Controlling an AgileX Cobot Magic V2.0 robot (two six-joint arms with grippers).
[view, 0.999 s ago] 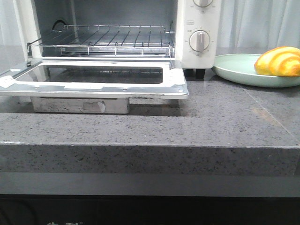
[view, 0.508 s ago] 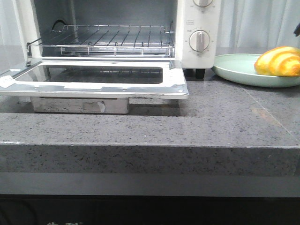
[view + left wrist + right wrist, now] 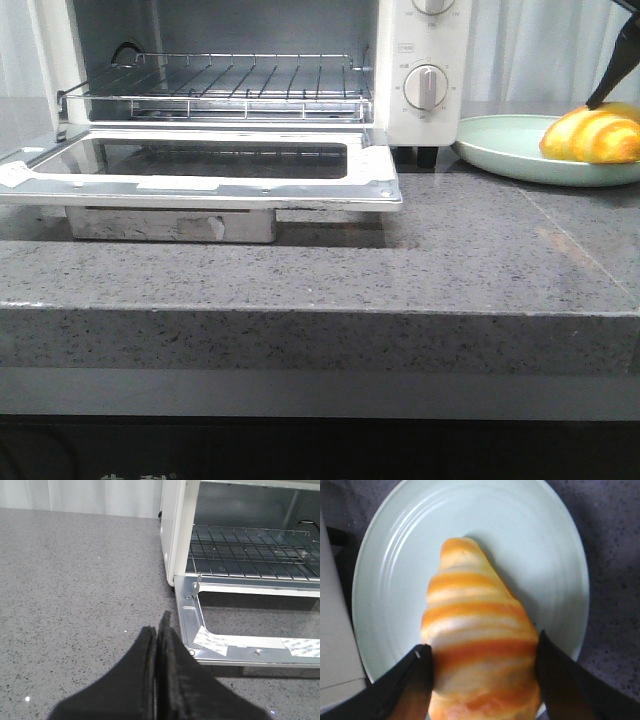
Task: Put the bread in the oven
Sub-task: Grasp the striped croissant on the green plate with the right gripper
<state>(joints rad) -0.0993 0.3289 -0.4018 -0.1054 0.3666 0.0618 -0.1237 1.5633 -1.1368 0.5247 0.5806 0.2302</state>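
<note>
The bread [image 3: 590,135], a glossy yellow roll with orange stripes, lies on the pale green plate [image 3: 500,148] to the right of the oven [image 3: 425,45]. The white oven's door [image 3: 200,182] is folded down flat and its wire rack [image 3: 220,85] is bare. In the right wrist view my right gripper [image 3: 482,644] is open, with one black finger [image 3: 415,680] on each side of the bread [image 3: 475,615], right at its flanks. Only one finger [image 3: 606,82] shows in the front view. My left gripper [image 3: 157,626] is shut and empty, well above the counter beside the oven door's corner [image 3: 192,630].
The grey stone counter [image 3: 450,260] has a front edge close to the camera. The open door juts out over it on the left. The oven's knobs [image 3: 427,88] face forward next to the plate. A white curtain hangs behind.
My right gripper has come down from the upper right onto the bread. The bread has shifted slightly left on the plate. The oven has not changed.
</note>
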